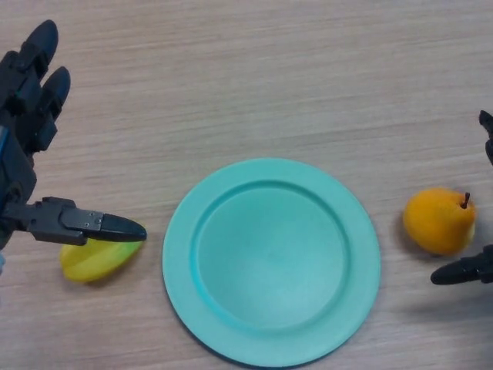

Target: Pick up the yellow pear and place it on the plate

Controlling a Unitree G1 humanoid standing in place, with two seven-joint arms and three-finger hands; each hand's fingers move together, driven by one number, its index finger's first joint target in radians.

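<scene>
An orange-yellow pear [439, 222] with a dark stem lies on the wooden table, just right of the teal plate [176, 240]. The plate is empty and sits in the lower middle. My right hand [464, 271] shows only at the right edge: its thumb lies just below and to the right of the pear and a fingertip shows above it, neither touching the fruit. My left hand [21, 146] is at the far left, fingers straight and pointing away. Its thumb [96, 225] reaches right over a yellow-green fruit [96, 260] lying left of the plate.
The wooden table [269, 77] stretches bare behind the plate. The yellow-green fruit lies close to the plate's left rim, partly under my left thumb.
</scene>
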